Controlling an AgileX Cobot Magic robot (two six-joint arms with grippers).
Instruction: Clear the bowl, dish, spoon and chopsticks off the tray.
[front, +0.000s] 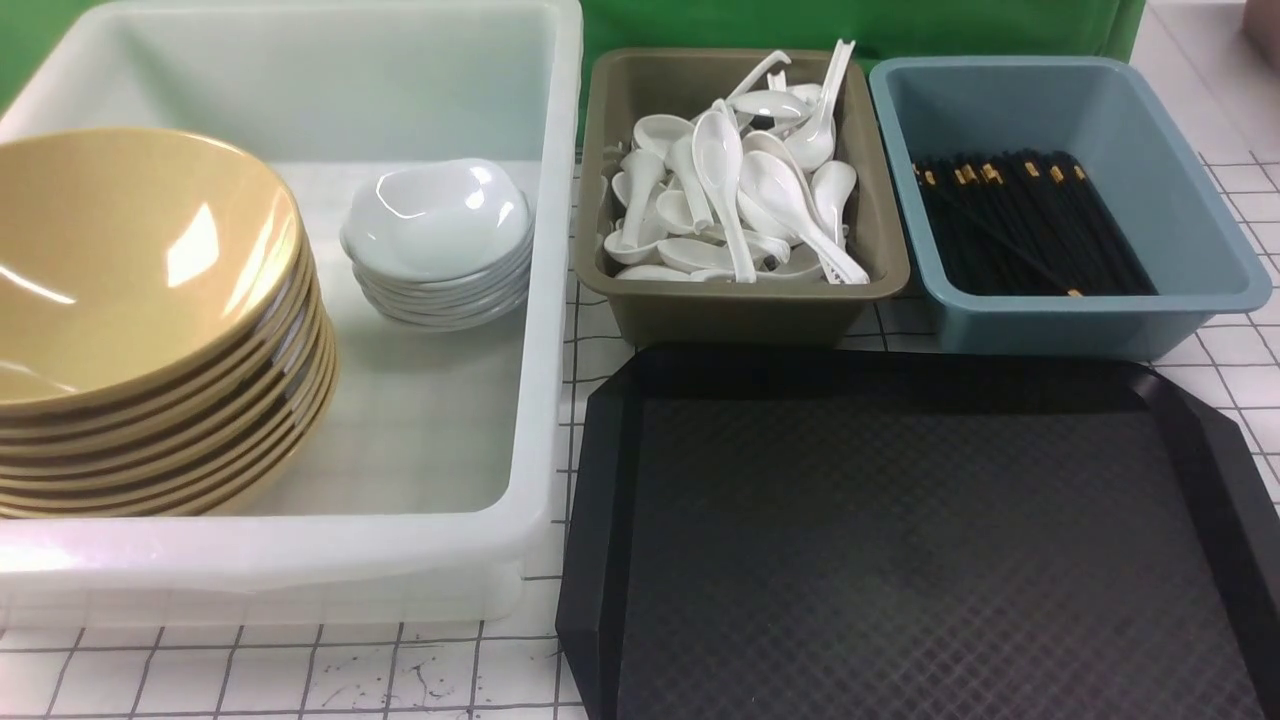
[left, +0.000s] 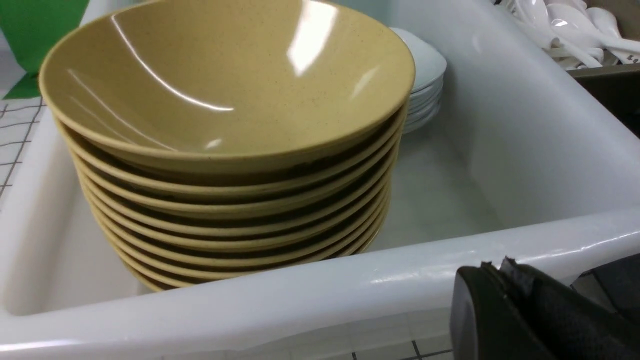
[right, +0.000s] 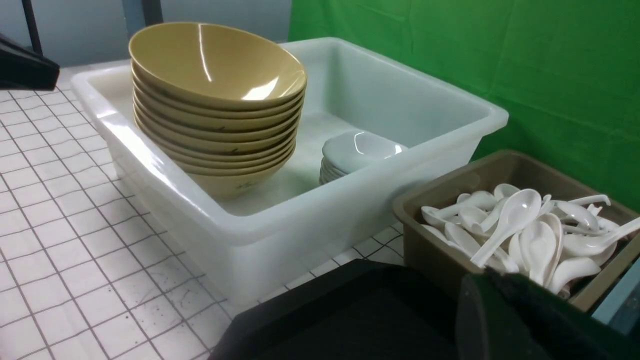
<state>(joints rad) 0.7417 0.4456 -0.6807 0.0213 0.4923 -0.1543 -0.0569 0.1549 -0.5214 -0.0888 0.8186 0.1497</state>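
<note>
The table (front: 250, 670) is white with thin black lines that make small squares. A green sheet (right: 500, 65) hangs behind everything.

The tray (front: 900, 540) lies flat at the lower right of the front view. Its long side runs left to right, and its bumpy diamond top is bare.

At the left sits a big white tub (front: 545, 300). Inside it, at the left edge of the frame, is a stack of tan bowls. The top bowl (front: 130, 260) faces up and tips a little toward the right. Just beside the stack, more to the middle, is a small pile of white dishes. The top dish (front: 435, 215) faces up too.

Above the tray, in the middle, an olive bin (front: 740, 300) holds a heap of white spoons. One spoon (front: 722, 175) on top has its scoop toward the top of the frame and its handle toward the bottom. At the upper right a blue bin (front: 1180, 220) holds the black chopsticks (front: 1030, 225). Their gold ends point to the upper left.

No writing can be read anywhere.

Only a dark piece of the left gripper (left: 530, 310) and of the right gripper (right: 520, 315) shows. I cannot tell if their fingers are apart or together.
</note>
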